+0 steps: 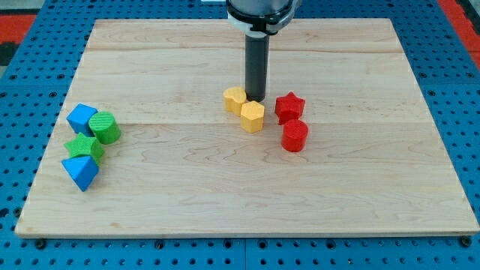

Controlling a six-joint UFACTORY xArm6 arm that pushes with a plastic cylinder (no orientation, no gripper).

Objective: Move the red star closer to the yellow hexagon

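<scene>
While my tip is sitting just behind the yellow hexagon, seemingly touching it, the red star is lying near; having no jaws, it is holding nothing.

Chunky black rounded housing up top, thin white ring under it, plain straight dark grey rod, smooth matte cylinder, my tip just a blunt flat end
</scene>
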